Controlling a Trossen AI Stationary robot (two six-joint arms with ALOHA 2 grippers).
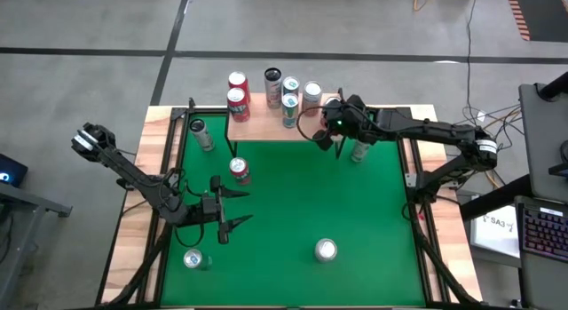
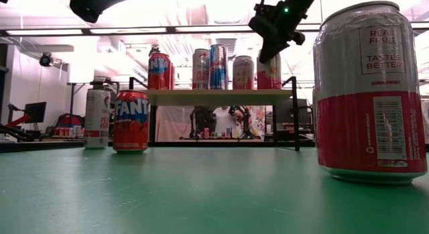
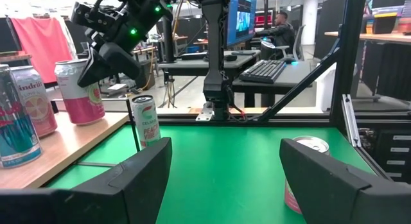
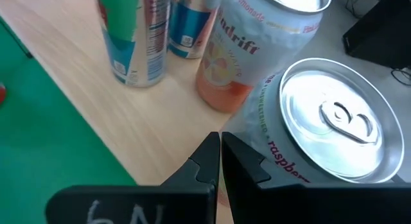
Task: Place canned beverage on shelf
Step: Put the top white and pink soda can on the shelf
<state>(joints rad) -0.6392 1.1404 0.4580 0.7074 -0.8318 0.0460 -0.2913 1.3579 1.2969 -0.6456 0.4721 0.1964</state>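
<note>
Just past your closed right claw (image 4: 218, 150), the pink raspberry can (image 4: 324, 131) stands upright on the light-wood shelf (image 4: 96, 115), beside the peach can (image 4: 250, 44) beyond it.

Seven cans (image 1: 290, 103) on one wooden shelf (image 1: 259, 125); five cans (image 1: 326, 250) on green table (image 1: 293, 203); two robot arms (image 1: 444, 137).

You have open green counter (image 1: 302, 203) mid-field. The light bare-wood shelf (image 1: 257, 125) is crowded along its back edge with upright cans; its front strip is bare. An orange Fanta can (image 1: 240, 170) stands before it.
</note>
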